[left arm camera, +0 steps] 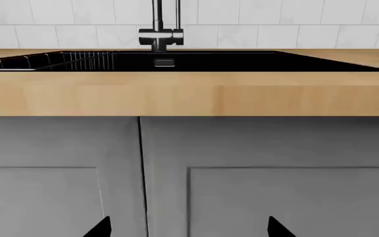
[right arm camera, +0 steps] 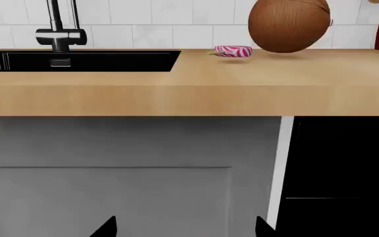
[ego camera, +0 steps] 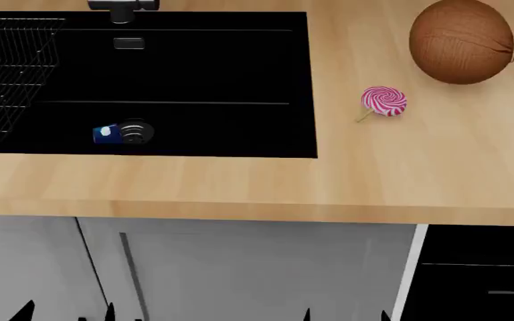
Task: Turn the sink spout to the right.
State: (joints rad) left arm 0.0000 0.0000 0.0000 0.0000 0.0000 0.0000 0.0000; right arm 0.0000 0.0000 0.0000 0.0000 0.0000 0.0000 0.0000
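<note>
Spout point(left arm camera: 158, 19) upright behind sink point(ego camera: 195, 87) at bench point(ego camera: 239, 187) rear, both hands low before cabinet doors, well clear of spout, left hand point(left arm camera: 188, 228) fingers apart, right hand point(right arm camera: 184, 228) fingers apart, lollipop point(ego camera: 383, 101) and coconut point(ego camera: 462, 40) right of sink

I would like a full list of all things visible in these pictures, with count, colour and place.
sink: one, black, set in the countertop
spout: one, dark, behind the sink; top out of view
rack: one, wire, in the sink's left part
drain: one, metal, sink floor
blue item: one, blue-white, beside the drain
lollipop: one, pink-white, right of the sink
coconut: one, brown, behind the lollipop
countertop: one, light wood
cabinet doors: grey, below the countertop
left gripper: open, low before the doors
right gripper: open, low
</note>
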